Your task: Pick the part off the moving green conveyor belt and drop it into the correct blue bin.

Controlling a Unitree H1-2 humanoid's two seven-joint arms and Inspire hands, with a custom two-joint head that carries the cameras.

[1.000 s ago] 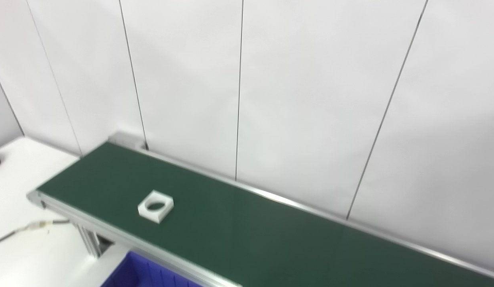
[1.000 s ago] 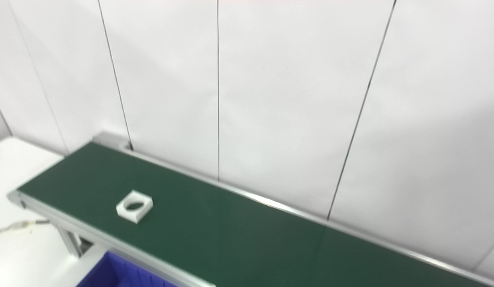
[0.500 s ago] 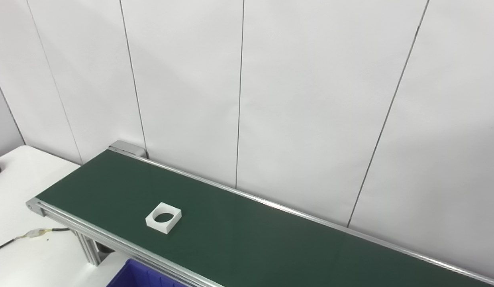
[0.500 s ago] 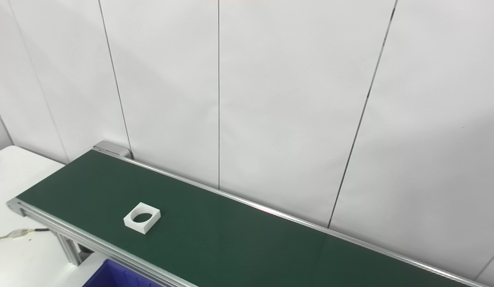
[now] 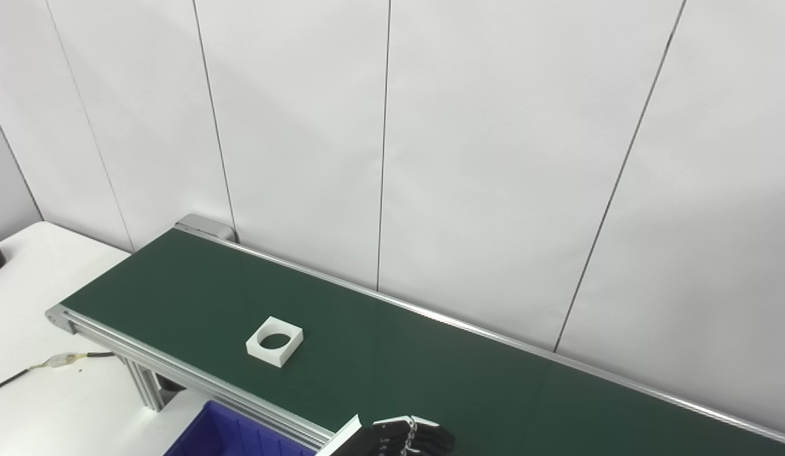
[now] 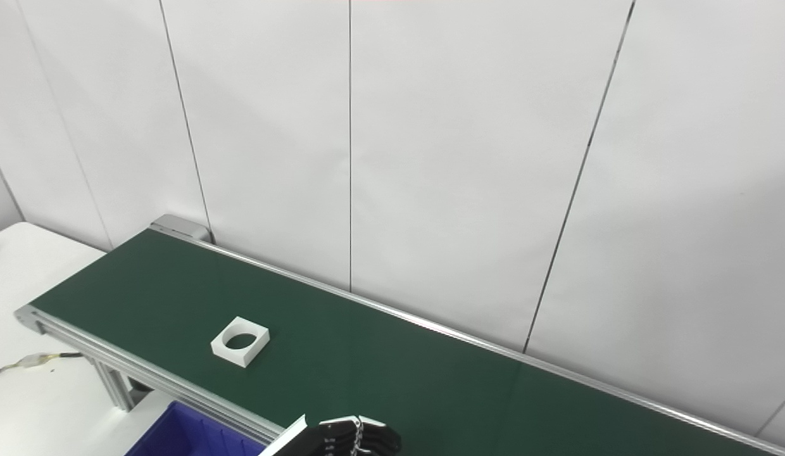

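Note:
A white square part with a round hole (image 5: 274, 341) lies flat on the green conveyor belt (image 5: 392, 367), near the belt's left end. At the bottom edge, just right of the blue bin, the top of my left hand (image 5: 405, 437) pokes into view as dark fingers. It sits well to the right of the part and below it in the picture, apart from it. Only the finger tops show, so its state is unclear. A corner of the blue bin (image 5: 234, 437) shows below the belt's near rail. My right hand is out of view.
A white panelled wall runs right behind the belt. The belt's aluminium rail (image 5: 177, 373) and a support leg (image 5: 142, 389) stand at the left. A white table (image 5: 38, 278) with a cable (image 5: 44, 367) lies to the left of the belt.
The part has ridden the belt a little to the right. My left hand has risen into view at the bottom edge. The camera has shifted slightly.

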